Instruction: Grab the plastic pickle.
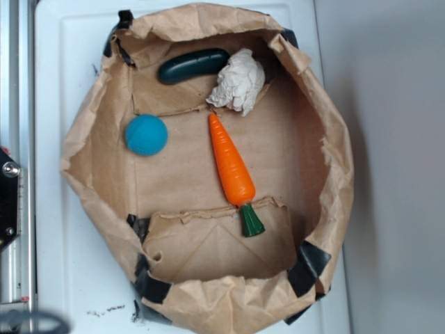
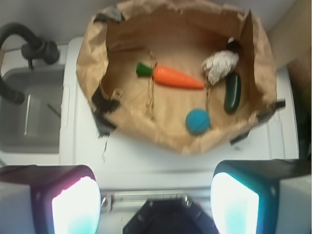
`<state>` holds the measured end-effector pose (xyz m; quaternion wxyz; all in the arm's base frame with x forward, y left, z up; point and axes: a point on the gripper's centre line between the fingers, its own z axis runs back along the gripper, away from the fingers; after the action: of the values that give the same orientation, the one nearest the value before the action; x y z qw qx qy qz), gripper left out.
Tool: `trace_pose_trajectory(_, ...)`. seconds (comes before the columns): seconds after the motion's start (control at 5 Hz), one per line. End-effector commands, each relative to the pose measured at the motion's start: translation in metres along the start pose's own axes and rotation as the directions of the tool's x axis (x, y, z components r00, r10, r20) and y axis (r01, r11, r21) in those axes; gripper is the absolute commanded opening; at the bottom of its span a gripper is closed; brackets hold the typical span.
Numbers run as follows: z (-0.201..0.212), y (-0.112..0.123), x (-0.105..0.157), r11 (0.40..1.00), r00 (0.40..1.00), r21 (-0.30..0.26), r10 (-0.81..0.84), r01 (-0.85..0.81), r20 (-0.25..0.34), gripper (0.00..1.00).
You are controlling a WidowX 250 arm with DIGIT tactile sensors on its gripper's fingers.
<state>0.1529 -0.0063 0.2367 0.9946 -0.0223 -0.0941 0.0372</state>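
The plastic pickle (image 1: 193, 65) is dark green and glossy. It lies in the far left corner of a brown paper tray (image 1: 83, 149), touching a crumpled white paper wad (image 1: 238, 80). In the wrist view the pickle (image 2: 232, 92) lies at the right side of the tray (image 2: 92, 58), beside the wad (image 2: 220, 66). My gripper (image 2: 155, 195) is open, its two pale pads (image 2: 75, 207) wide apart with nothing between them. It hangs well back from the tray, above the white surface. The exterior view shows only part of the arm's base at the left edge.
An orange carrot (image 1: 233, 170) with a green stub lies mid-tray, and a blue ball (image 1: 146, 134) sits left of it. The tray's crumpled walls stand up all round. The wrist view shows a sink (image 2: 29, 112) and a black faucet (image 2: 29, 46) at the left.
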Motion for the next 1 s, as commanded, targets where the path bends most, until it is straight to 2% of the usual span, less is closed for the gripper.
trace_pose_trajectory(0.0, -0.033, 0.018, 0.031, 0.999, 0.998, -0.002, -0.054, 0.054, 0.013, 1.0)
trace_pose_trajectory(0.2, -0.058, 0.022, 0.045, 0.998, 0.998, -0.011, -0.06, 0.06, -0.011, 1.0)
trace_pose_trajectory(0.6, -0.099, 0.051, 0.076, 0.999, 0.996, 0.045, -0.021, 0.025, -0.083, 1.0)
trace_pose_trajectory(0.8, -0.099, 0.051, 0.076, 0.999, 0.996, 0.045, -0.021, 0.025, -0.083, 1.0)
